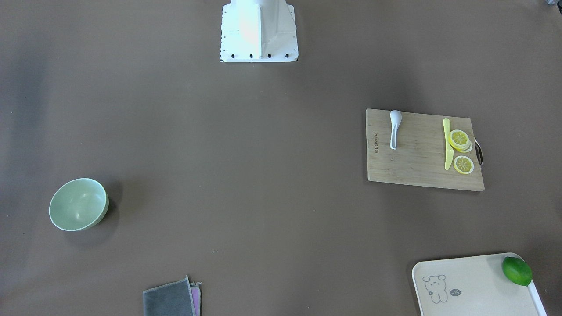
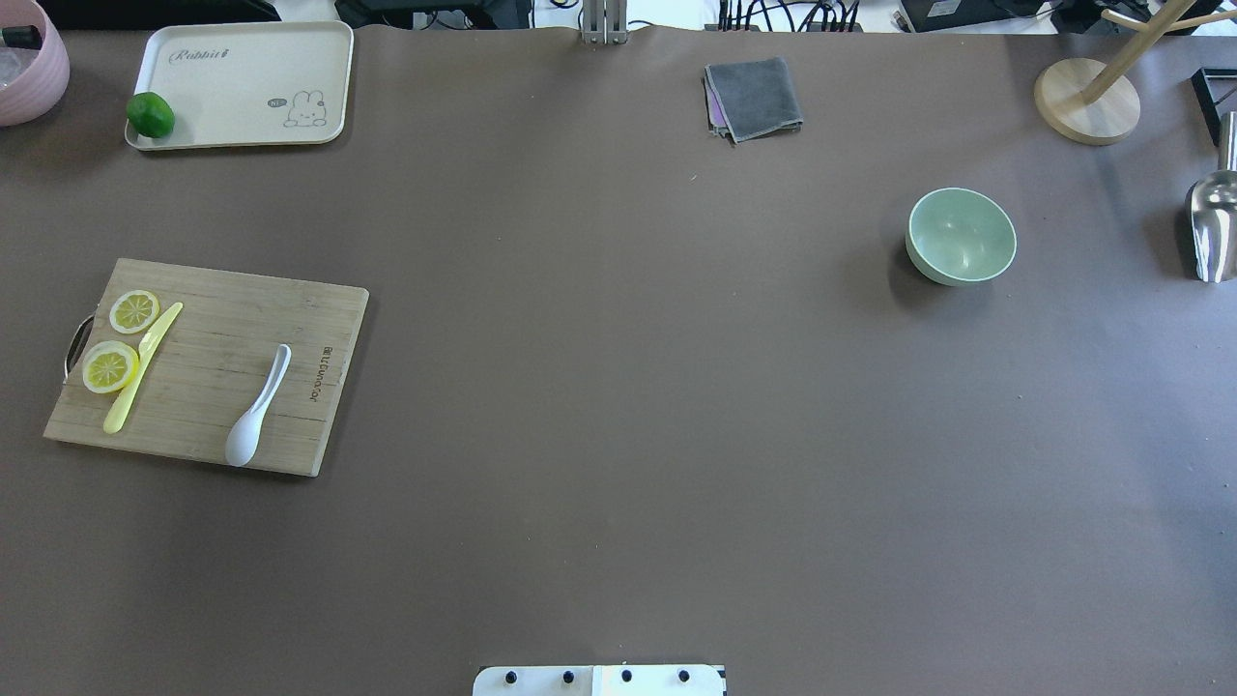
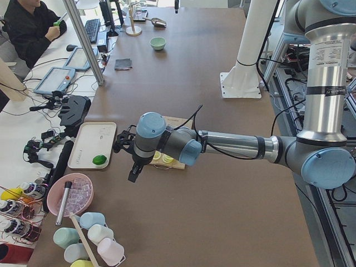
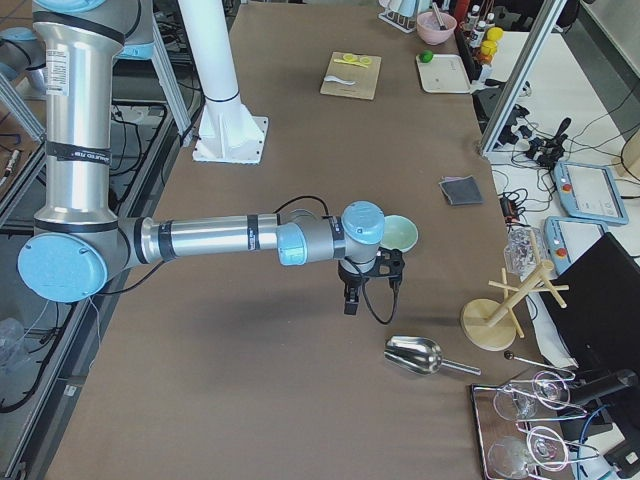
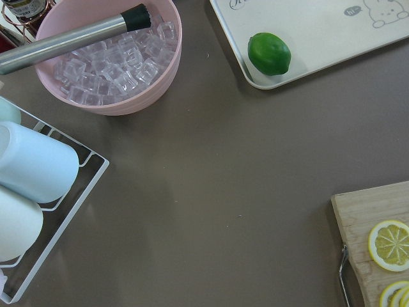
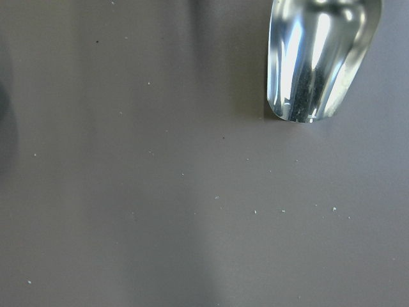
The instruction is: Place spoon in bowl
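The white spoon (image 2: 258,406) lies on a wooden cutting board (image 2: 213,387) at the table's left, its scoop toward the robot; it also shows in the front view (image 1: 394,129). The mint-green bowl (image 2: 961,235) stands upright and empty at the far right, and shows in the front view (image 1: 78,204). My left gripper (image 3: 134,176) hangs above the table beyond the board's outer end, near the tray. My right gripper (image 4: 350,303) hangs beside the bowl (image 4: 405,233), toward the metal scoop. Both show only in side views, so I cannot tell whether they are open or shut.
A yellow knife (image 2: 142,367) and lemon slices (image 2: 134,311) share the board. A cream tray (image 2: 242,77) holds a lime (image 2: 151,114). A grey cloth (image 2: 754,97), a metal scoop (image 2: 1213,222), a wooden stand (image 2: 1087,97) and a pink ice bowl (image 5: 108,57) ring the table.
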